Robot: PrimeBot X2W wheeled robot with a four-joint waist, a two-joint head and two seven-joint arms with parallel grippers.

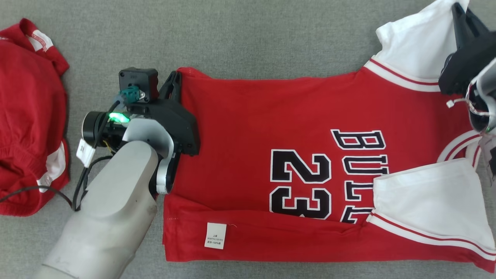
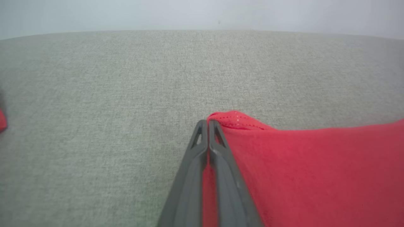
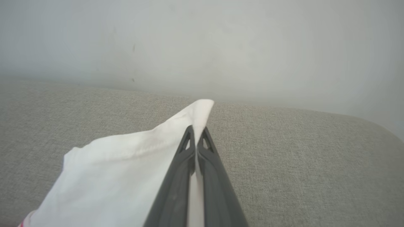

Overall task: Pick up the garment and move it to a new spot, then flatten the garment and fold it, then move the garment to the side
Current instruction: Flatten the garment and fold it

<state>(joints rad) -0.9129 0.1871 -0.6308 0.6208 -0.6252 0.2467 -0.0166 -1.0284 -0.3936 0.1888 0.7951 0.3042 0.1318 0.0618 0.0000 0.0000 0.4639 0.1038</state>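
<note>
1. The red knit jersey with white sleeves (image 1: 248,128) lies spread, printed side up, on the grey woven-cloth surface (image 1: 248,35). It takes up the middle and right of the head view.
2. Its long axis runs across that view, with the hem toward the robot's left and the shoulders and sleeves toward its right. The black, white-edged number 23 (image 1: 300,182) and the lettering beside it therefore read sideways.
3. The long edge nearest the robot is folded over onto the body as a narrow strip. It shows a small white rectangular care label (image 1: 215,235).
4. The far white sleeve (image 1: 414,42) fans toward the upper right corner of the head view. The near white sleeve (image 1: 426,193) lies turned in over part of the lettering. Red-and-white striped trim joins each sleeve to the red cloth.
5. The left tool (image 1: 175,79) is clamped on the jersey's far hem corner. In the left wrist view red cloth shows between this tool's (image 2: 208,123) two dark fingers, and the stitched corner bulges just past their tips.
6. The right tool (image 1: 461,15) is clamped on the edge of the far white sleeve. In the right wrist view white cloth runs between this tool's (image 3: 196,129) fingers and peaks beyond their tips.
7. A second, crumpled red garment with white trim (image 1: 27,116) lies at the left edge of the head view, well apart from the jersey.
</note>
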